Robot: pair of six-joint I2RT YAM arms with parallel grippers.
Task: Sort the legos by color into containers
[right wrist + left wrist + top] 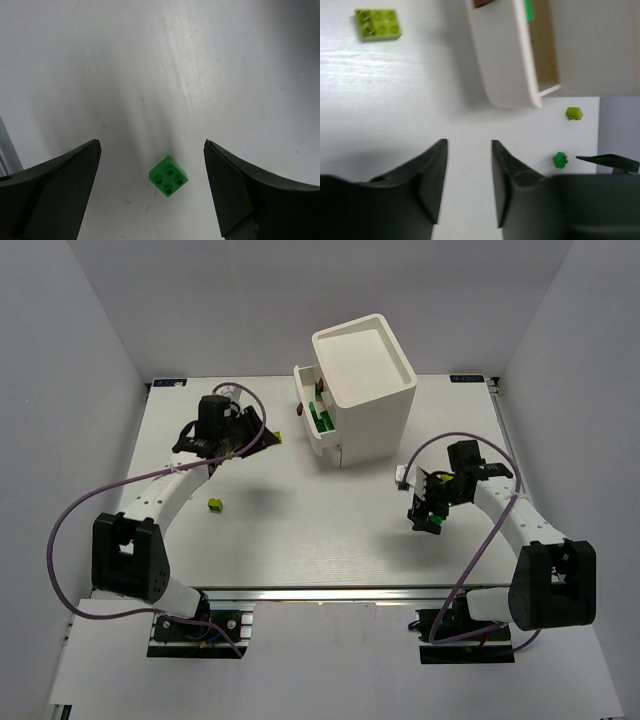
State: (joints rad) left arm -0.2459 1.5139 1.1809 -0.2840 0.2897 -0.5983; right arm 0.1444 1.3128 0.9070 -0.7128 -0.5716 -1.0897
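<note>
The white cabinet stands at the back centre, with drawers pulled out to its left; dark green legos lie in one. My right gripper is open, hovering over a dark green two-by-two lego that lies on the table between its fingers. My left gripper is open and empty above bare table, near the drawer's wall. A yellow-green lego lies ahead of it. Another yellow-green lego lies mid-left. No purple lego shows.
In the left wrist view, a small yellow-green lego and a small dark green one lie on the table past the drawer. White walls close in the table on the left, right and back. Purple cables loop from both arms.
</note>
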